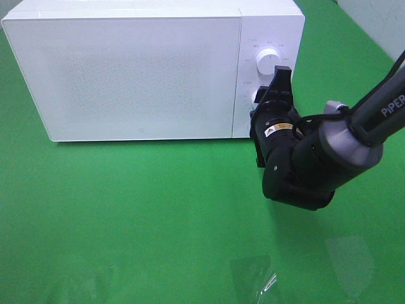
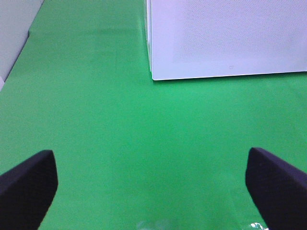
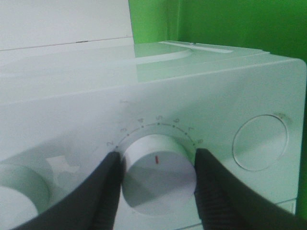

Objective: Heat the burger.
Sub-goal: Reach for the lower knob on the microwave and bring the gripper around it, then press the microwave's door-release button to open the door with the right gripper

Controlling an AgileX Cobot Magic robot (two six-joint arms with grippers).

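The burger is hidden from every view. A white microwave (image 1: 145,69) stands at the back of the green cloth with its door closed. My right gripper (image 1: 266,88) reaches to its control panel and is shut on the lower dial (image 3: 156,175), one dark finger (image 3: 108,191) on each side of it. The dial carries a small red mark and has numbers printed around it. The upper dial (image 1: 264,60) is untouched. My left gripper (image 2: 153,191) hangs wide open over bare green cloth, in front of the microwave's left corner (image 2: 153,76), with nothing between its fingers.
A round button (image 3: 259,142) sits on the panel beside the gripped dial. A crinkle of clear film (image 1: 269,282) glints on the cloth near the front edge. Green cloth (image 1: 126,215) stretches in front of the microwave.
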